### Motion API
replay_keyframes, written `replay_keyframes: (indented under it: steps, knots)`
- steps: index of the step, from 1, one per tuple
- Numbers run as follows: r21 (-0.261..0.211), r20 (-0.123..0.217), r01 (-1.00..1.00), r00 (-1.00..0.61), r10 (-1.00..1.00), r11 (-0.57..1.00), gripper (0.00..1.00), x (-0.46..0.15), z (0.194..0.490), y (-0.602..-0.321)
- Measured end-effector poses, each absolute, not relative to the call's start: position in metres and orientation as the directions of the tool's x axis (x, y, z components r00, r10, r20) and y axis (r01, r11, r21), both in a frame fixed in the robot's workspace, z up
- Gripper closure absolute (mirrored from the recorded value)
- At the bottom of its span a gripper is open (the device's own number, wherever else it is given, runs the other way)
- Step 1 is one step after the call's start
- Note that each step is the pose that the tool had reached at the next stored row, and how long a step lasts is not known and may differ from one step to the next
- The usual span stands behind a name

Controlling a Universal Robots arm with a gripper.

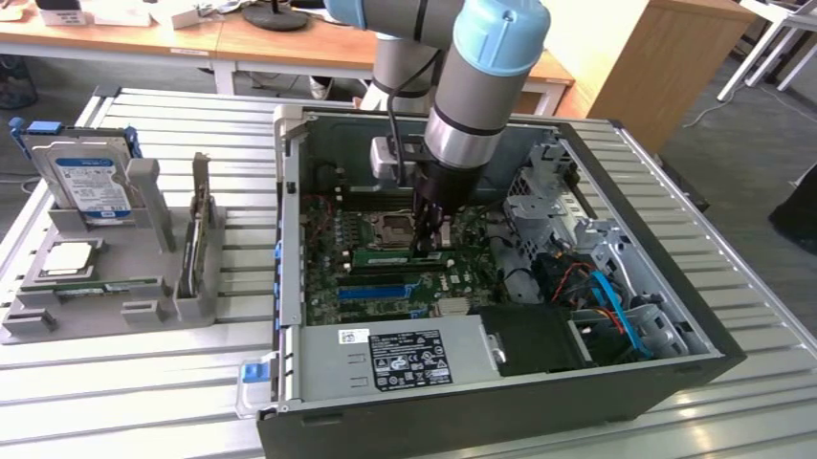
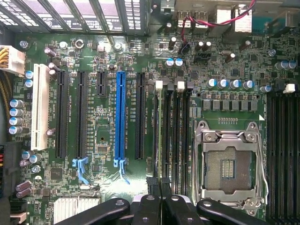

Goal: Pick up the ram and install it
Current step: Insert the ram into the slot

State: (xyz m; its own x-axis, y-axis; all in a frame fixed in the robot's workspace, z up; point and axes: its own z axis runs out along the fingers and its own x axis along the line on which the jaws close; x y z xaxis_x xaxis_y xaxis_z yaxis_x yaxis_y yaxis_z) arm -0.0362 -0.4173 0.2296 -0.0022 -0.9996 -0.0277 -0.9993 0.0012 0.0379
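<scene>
The ram [image 1: 389, 256] is a thin green strip standing on edge in a memory slot on the motherboard, inside the open computer case [image 1: 289, 220]. In the wrist view the ram [image 2: 159, 136] shows edge-on as a narrow line in the slot nearest the black expansion slots. It runs straight out from between the fingertips. My gripper [image 1: 430, 251] hangs down into the case over one end of that stick. Seen from the wrist, the gripper [image 2: 159, 182] has its black fingers [image 2: 151, 183] pressed together on the stick's top edge.
The bare processor socket [image 2: 229, 164] lies right beside the memory slots, and a blue expansion slot [image 2: 121, 117] on their other side. A power supply [image 1: 396, 359] fills the case's near end. On the exterior view's left, a grey holder [image 1: 102, 311] carries a hard drive [image 1: 90, 182].
</scene>
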Motion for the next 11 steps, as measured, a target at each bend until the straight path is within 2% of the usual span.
replay_keyframes:
  steps: [11]
  knots:
    - [0.038, -0.028, -0.999, -0.002, -1.0, 0.001, 0.88, -0.0362, 0.2268, -0.4173]
